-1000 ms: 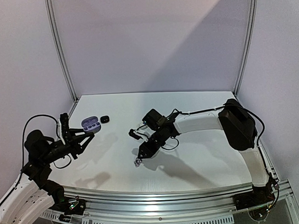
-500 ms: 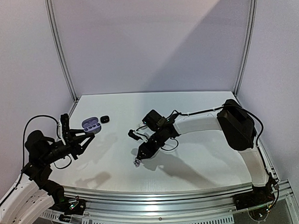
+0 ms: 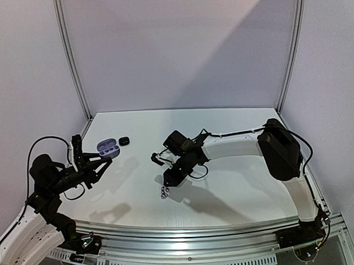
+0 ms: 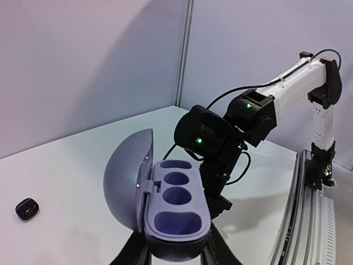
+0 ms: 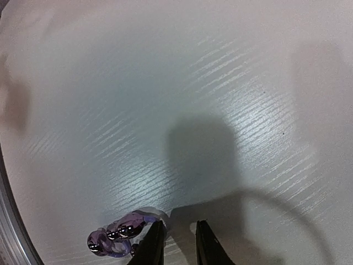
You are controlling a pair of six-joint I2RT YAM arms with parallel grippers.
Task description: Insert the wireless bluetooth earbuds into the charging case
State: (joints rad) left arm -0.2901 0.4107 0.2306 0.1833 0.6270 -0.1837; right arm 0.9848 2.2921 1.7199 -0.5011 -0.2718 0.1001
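Observation:
My left gripper (image 4: 176, 251) is shut on the lavender charging case (image 4: 176, 204), held above the table's left side with its lid swung open and its wells empty. The top view shows the case (image 3: 108, 148) just past that gripper (image 3: 102, 161). Shiny purple-tinted earbuds (image 5: 118, 234) lie clustered on the table. My right gripper (image 5: 176, 248) hovers beside them, its jaws a narrow gap apart with nothing between, and its left finger (image 5: 153, 245) is next to the cluster. From above, the earbuds (image 3: 163, 193) sit just in front of the right gripper (image 3: 166, 181).
A small black rounded object (image 3: 124, 141) lies on the white table (image 3: 237, 188) behind the case, also in the left wrist view (image 4: 26, 208). A metal rail (image 3: 186, 231) runs along the near edge. Walls close the back and sides.
The right gripper has turned slightly and its jaws have narrowed. The left arm and the case have not moved.

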